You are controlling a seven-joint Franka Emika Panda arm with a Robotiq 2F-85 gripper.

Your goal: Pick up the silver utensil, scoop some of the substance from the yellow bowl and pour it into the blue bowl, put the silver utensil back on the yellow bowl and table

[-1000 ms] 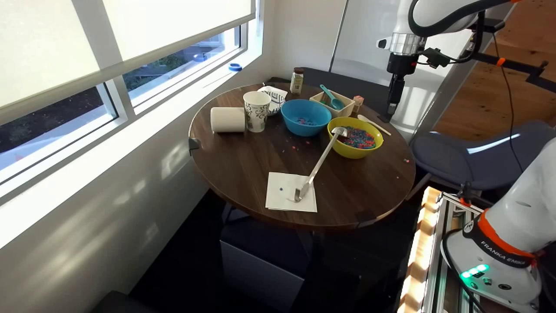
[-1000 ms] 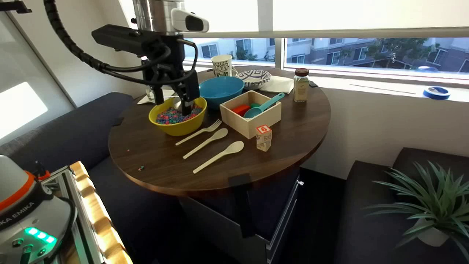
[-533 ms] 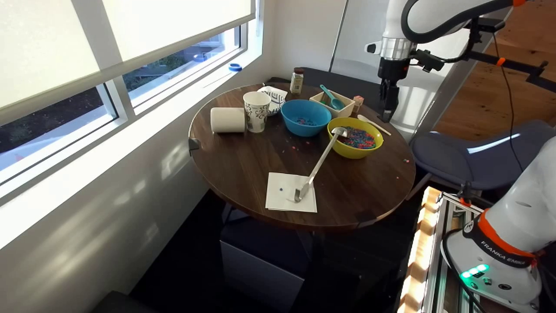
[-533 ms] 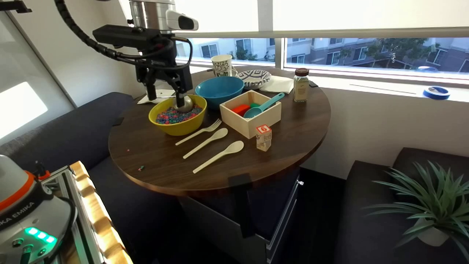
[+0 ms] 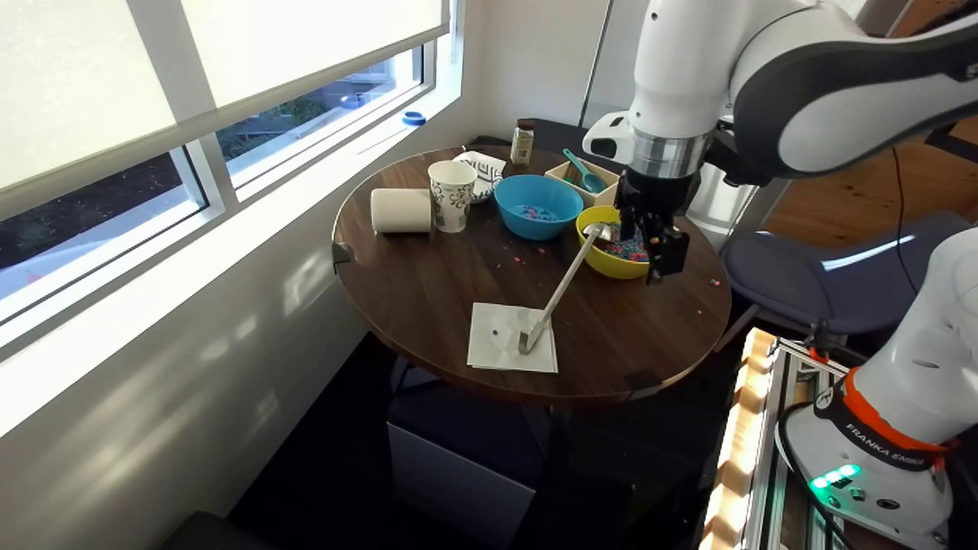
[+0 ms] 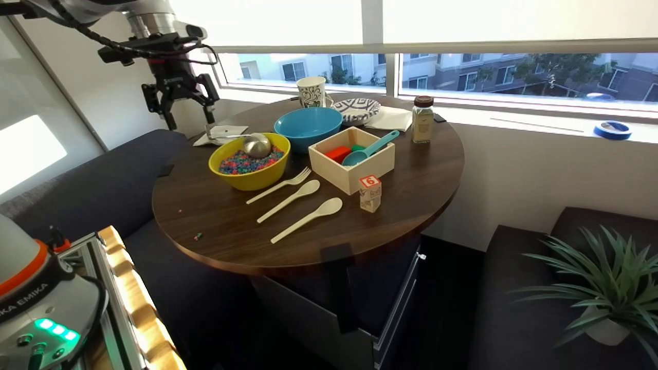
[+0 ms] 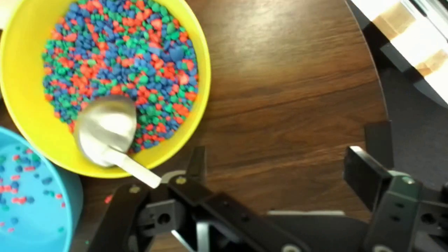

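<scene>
The round worktop [image 5: 428, 290] has the silver utensil [image 5: 564, 283] kinda slanting across it, scoop end in the yellow bowl [image 5: 611, 267], long handle poking over the rim toward the near edge in an exterior view. Jaws are super wide apart, gripping nothing.

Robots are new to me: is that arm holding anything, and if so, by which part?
Nothing is held. The fingers stand wide apart with nothing gripped between them; the silver utensil lies free, its scoop end in the yellow bowl.
</scene>
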